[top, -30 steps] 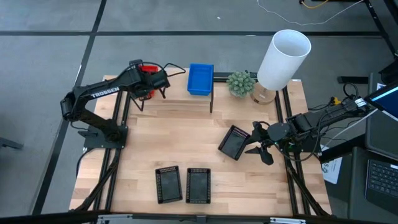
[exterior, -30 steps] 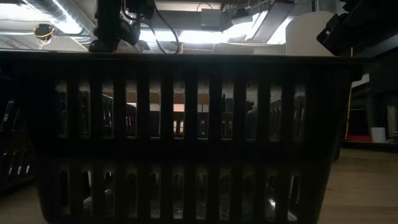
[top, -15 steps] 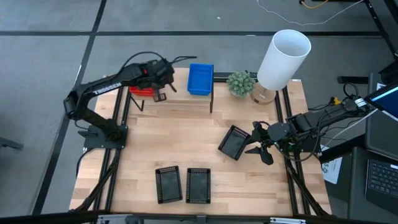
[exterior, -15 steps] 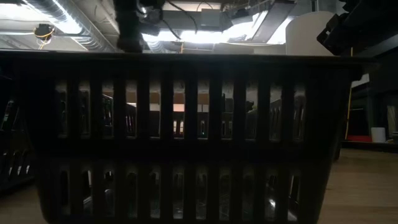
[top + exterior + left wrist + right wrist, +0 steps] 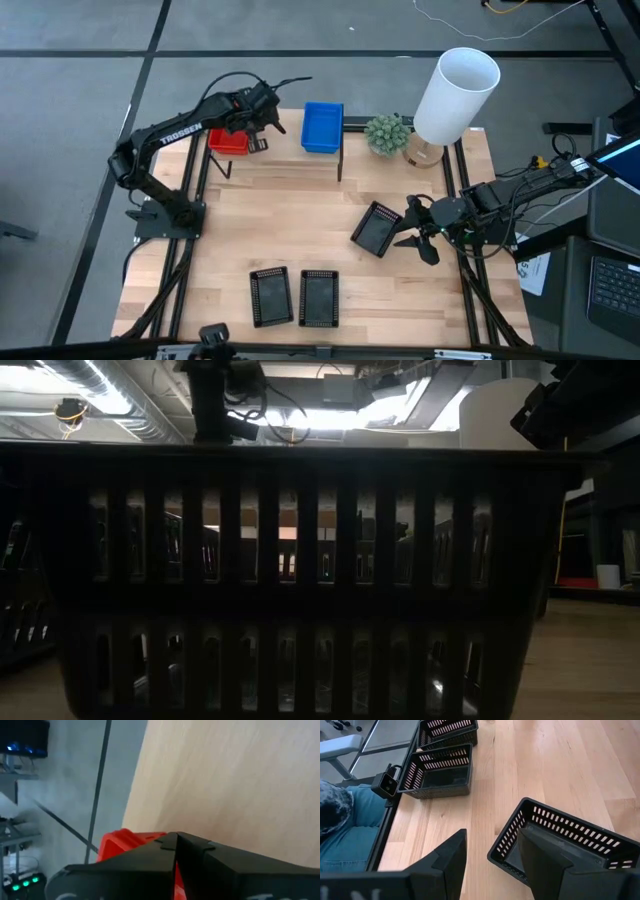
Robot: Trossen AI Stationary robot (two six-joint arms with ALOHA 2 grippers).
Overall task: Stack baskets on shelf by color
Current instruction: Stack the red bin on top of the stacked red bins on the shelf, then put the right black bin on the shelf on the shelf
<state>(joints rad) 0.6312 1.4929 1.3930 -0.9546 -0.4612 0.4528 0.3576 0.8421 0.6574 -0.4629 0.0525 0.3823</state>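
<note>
The shelf (image 5: 285, 152) stands along the table's far side. A red basket (image 5: 228, 141) sits on its left end and a blue basket (image 5: 322, 128) on its right end. My left gripper (image 5: 259, 128) hovers at the red basket's right side, shut; the red basket (image 5: 117, 846) shows just beyond its tips. Two black baskets (image 5: 270, 296) (image 5: 319, 297) rest flat near the table's near edge. A third black basket (image 5: 377, 228) lies askew at mid-right. My right gripper (image 5: 492, 857) is open there, one finger above that basket (image 5: 560, 845) and one beyond its wall. My left gripper is shut close over the red basket's edge (image 5: 120, 840); its own fingers hide the tips, so I cannot tell whether it touches. My right gripper is above the black basket, slanting down from the table's right; the finger beyond the wall is clear of it, but I cannot tell whether the other finger touches it.
A white cylinder lamp (image 5: 455, 88) and a small plant (image 5: 387, 132) stand at the far right corner. One black basket (image 5: 300, 580) fills the low view. A person's legs (image 5: 345, 827) are at the near edge. Bare wood lies mid-table (image 5: 290, 215).
My left gripper has moved from directly over the red basket toward the table's right, and the red basket now shows uncovered on the shelf's left end. The right arm and the black baskets have kept still.
</note>
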